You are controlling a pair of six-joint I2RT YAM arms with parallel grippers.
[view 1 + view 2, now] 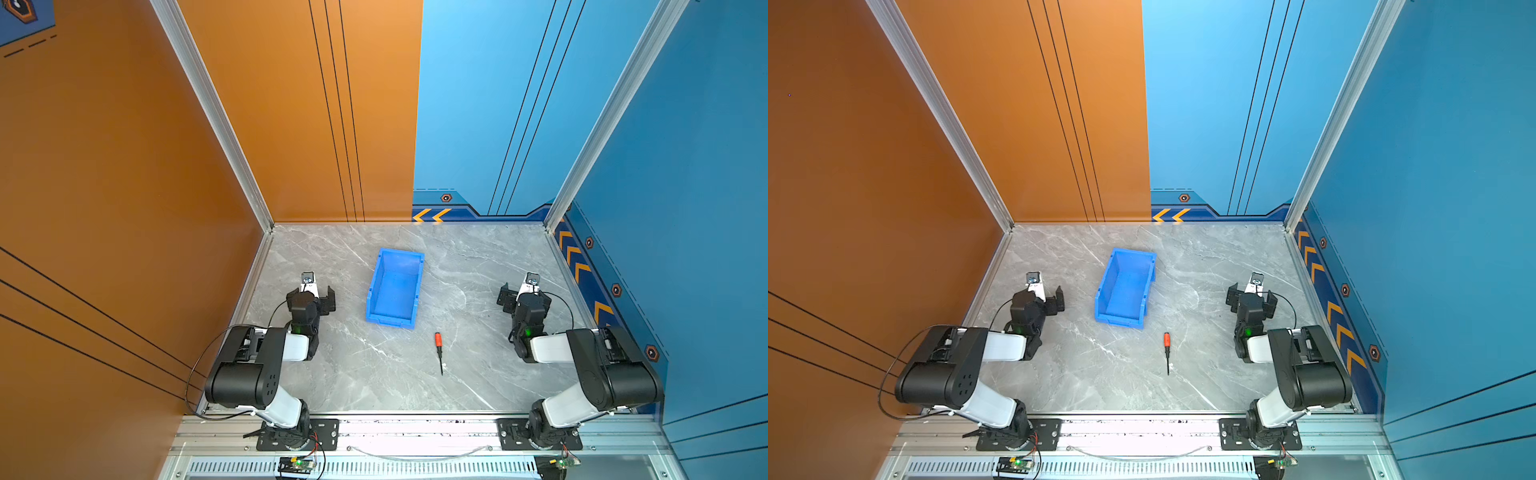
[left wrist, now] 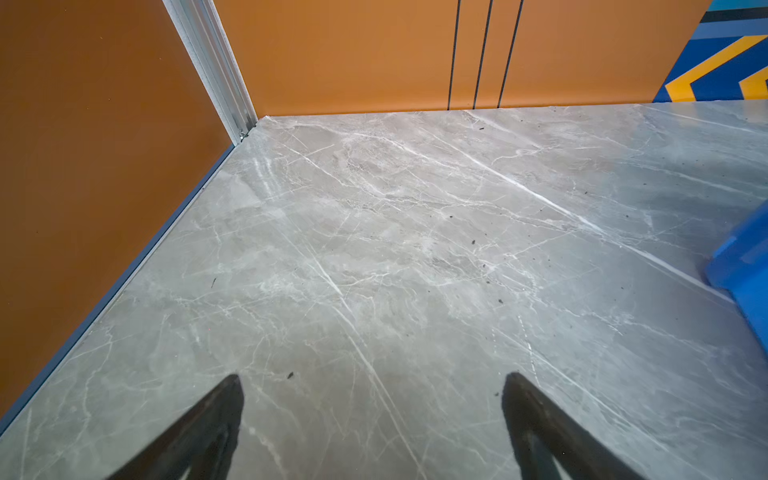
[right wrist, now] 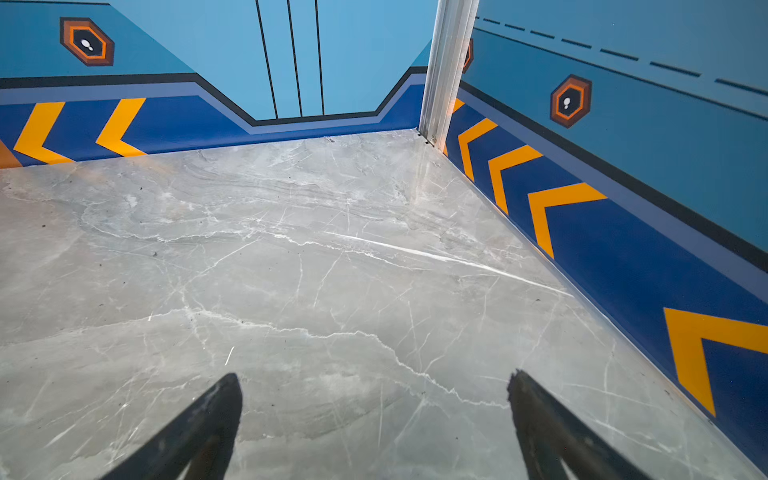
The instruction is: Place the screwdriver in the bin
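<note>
While the right pincer [image 3: 374,380] stands wide open and empty, the screwdriver [image 1: 438,351] lying nearer the front rail and to its left should be gripped across the red handle [image 1: 437,339], not the shaft [image 1: 440,365].

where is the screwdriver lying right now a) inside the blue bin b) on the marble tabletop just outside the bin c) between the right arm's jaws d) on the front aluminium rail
b: the screwdriver lies flat on the marble tabletop, apart from the blue bin and its near short end.
</note>
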